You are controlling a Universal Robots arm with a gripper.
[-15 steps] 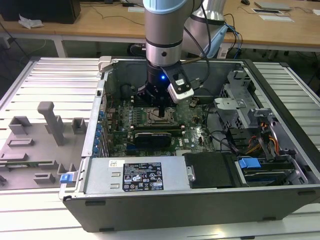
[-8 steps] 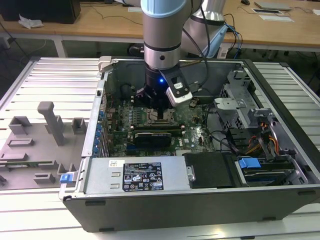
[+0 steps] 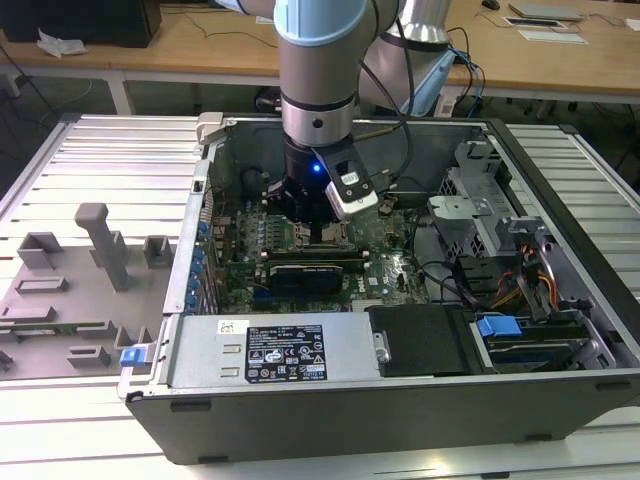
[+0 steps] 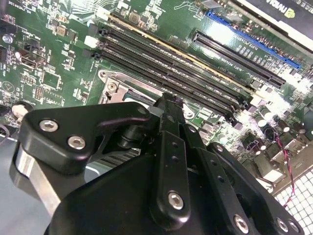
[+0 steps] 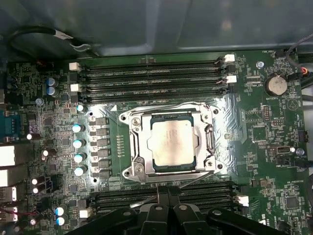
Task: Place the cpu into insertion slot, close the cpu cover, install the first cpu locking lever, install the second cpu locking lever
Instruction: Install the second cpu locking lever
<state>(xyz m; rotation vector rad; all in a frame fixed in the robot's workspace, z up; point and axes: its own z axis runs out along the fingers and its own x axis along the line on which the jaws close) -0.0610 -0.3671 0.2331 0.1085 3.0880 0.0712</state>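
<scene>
You have the chip (image 5: 170, 142) seated in the socket (image 5: 131, 172), with the cover (image 5: 139, 117) down around it. The claw (image 5: 168, 192) hangs clenched and empty just beside. The levers look due; hook them squarely.

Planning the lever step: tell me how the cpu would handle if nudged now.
The cpu looks thin, flat and rigid, so probably light and stiff. It lies inside the insertion slot, framed by the cpu cover, so a sideways nudge likely wouldn't slide it. Its smooth metal top may be slippery.
</scene>
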